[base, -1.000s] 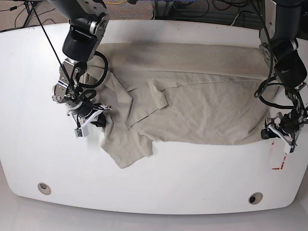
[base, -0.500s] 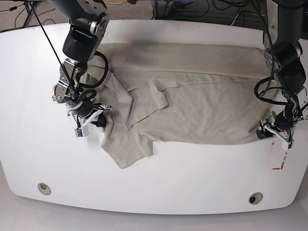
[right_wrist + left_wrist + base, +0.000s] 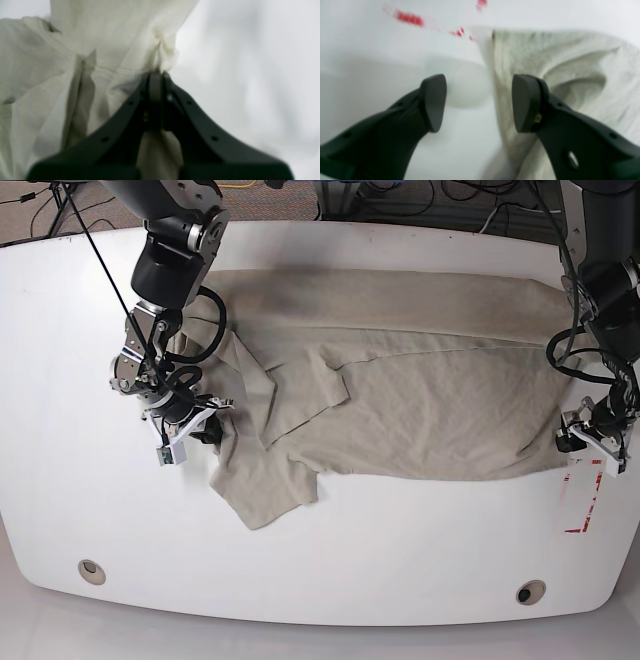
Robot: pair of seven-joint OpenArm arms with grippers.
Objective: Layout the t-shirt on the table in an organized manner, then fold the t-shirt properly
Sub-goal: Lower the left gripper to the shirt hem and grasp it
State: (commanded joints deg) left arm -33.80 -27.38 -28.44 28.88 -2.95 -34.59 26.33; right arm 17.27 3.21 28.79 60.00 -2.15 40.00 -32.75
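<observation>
Left wrist view: the left gripper (image 3: 478,102) hangs with its jaws apart astride the edge of the t-shirt (image 3: 560,65), one fingertip over bare white table (image 3: 370,62), the other over beige cloth. Blurred red marks (image 3: 410,18) lie on the table just beyond the hem corner. Nothing is held.

Right wrist view: the right gripper (image 3: 156,82) is pressed together on a bunched pinch of the t-shirt (image 3: 75,50), fabric puckering at the fingertips and trailing away over the white table (image 3: 250,62).

Base view: the t-shirt (image 3: 420,395) lies spread across the middle of the table (image 3: 330,570), its main body fairly flat but the end near the right gripper (image 3: 195,435) rumpled, with a flap folded over and a sleeve (image 3: 265,490) splayed toward the front. The left gripper (image 3: 590,442) sits at the shirt's opposite edge, beside the red-outlined mark (image 3: 580,505).

By all appearances this is the laying-out step, folding not yet begun. The next move likely calls for the left gripper to close on the hem beneath it, so both arms can draw the cloth taut and flatten the folded flap.
</observation>
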